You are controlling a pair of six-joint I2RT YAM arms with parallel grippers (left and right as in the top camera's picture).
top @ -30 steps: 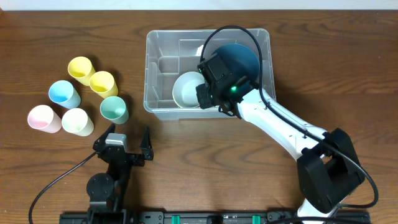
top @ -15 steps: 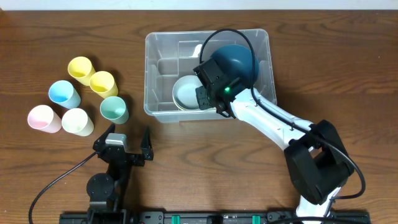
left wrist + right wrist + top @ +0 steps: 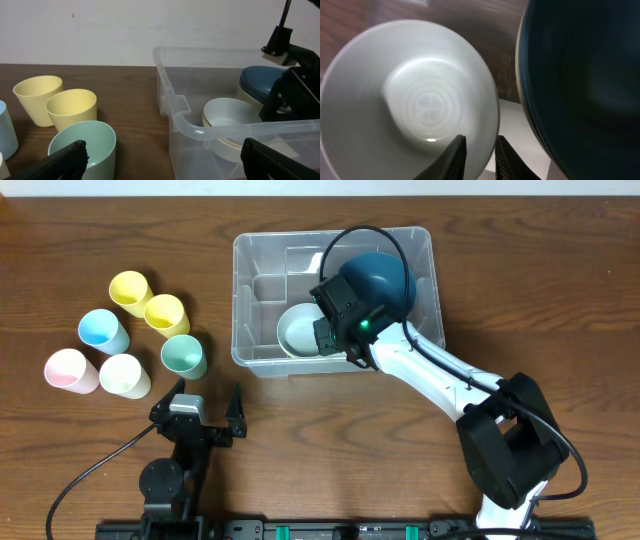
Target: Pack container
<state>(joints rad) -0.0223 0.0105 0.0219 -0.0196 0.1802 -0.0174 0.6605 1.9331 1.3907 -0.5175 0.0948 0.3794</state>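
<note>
The clear plastic container [image 3: 242, 300] stands at the table's back middle; its near corner shows in the left wrist view [image 3: 186, 123]. Inside it a white bowl [image 3: 296, 332] rests on a cream bowl, beside an upside-down dark blue bowl [image 3: 382, 272]. My right gripper [image 3: 326, 336] is down inside the container. In the right wrist view its fingers [image 3: 480, 152] are partly open at the white bowl's [image 3: 415, 100] rim, one finger inside and one outside, with the dark blue bowl [image 3: 585, 85] to the right. My left gripper [image 3: 206, 416] is open and empty near the front edge [image 3: 160, 162].
Several pastel cups stand left of the container: two yellow [image 3: 130, 290] [image 3: 166, 312], a blue one [image 3: 103, 330], a pink one [image 3: 70, 370], a cream one [image 3: 124, 375] and a green one [image 3: 184, 356]. The green cup [image 3: 82, 145] is close ahead of my left gripper.
My right gripper has lowered slightly and is still moving. The left arm has not moved.
</note>
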